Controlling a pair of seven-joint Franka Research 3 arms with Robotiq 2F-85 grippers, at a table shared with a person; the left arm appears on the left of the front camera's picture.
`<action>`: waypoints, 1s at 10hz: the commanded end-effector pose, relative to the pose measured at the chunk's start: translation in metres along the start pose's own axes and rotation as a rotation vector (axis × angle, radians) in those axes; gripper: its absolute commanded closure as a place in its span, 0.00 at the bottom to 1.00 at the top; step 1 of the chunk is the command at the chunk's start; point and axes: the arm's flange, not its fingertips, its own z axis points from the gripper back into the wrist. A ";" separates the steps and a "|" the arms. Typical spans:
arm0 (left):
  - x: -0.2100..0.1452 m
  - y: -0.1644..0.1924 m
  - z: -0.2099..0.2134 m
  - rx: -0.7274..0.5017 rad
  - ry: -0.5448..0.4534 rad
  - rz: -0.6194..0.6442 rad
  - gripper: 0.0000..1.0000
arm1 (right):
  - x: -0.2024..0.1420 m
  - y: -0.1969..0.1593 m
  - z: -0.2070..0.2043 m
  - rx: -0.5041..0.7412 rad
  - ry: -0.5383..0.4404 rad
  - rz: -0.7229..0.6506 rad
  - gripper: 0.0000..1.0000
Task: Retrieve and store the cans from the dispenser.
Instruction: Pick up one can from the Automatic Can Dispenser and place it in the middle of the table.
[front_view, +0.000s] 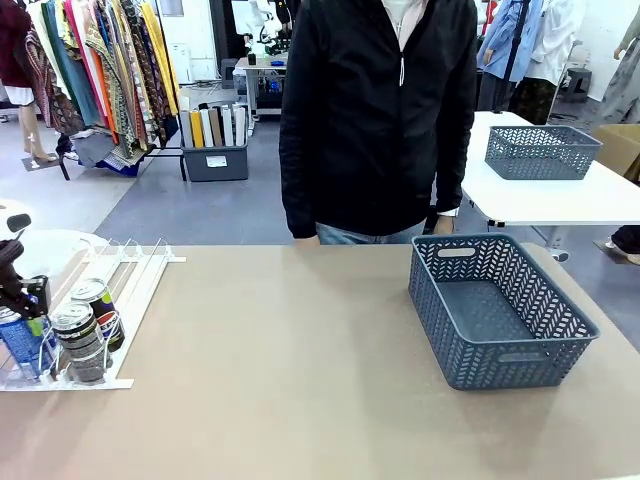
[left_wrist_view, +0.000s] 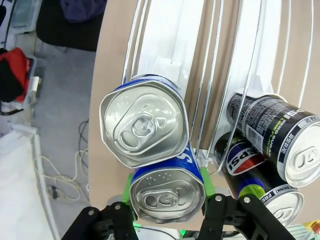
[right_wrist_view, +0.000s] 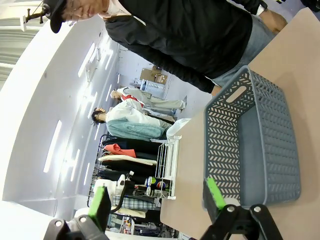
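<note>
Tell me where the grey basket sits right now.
In the front view the grey basket stands on the right half of the table, near the person at the far side, well across from the dispenser at the left edge.

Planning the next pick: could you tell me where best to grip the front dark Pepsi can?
Likely its upper side wall, from above: the front Pepsi can stands upright, top free, while rails and stopper of the dispenser guard its base.

Left gripper (left_wrist_view: 168, 207) closed in a grip; right gripper (right_wrist_view: 156, 196) spread wide
</note>
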 end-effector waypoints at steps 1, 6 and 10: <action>0.000 -0.003 -0.003 0.015 -0.029 0.002 1.00 | 0.003 0.003 0.000 0.015 -0.007 0.007 0.00; -0.024 0.004 0.060 -0.052 -0.147 -0.064 1.00 | 0.003 0.003 0.000 0.015 -0.007 0.007 0.00; -0.067 0.040 0.167 -0.127 -0.331 -0.090 1.00 | 0.003 0.003 0.000 0.015 -0.007 0.007 0.00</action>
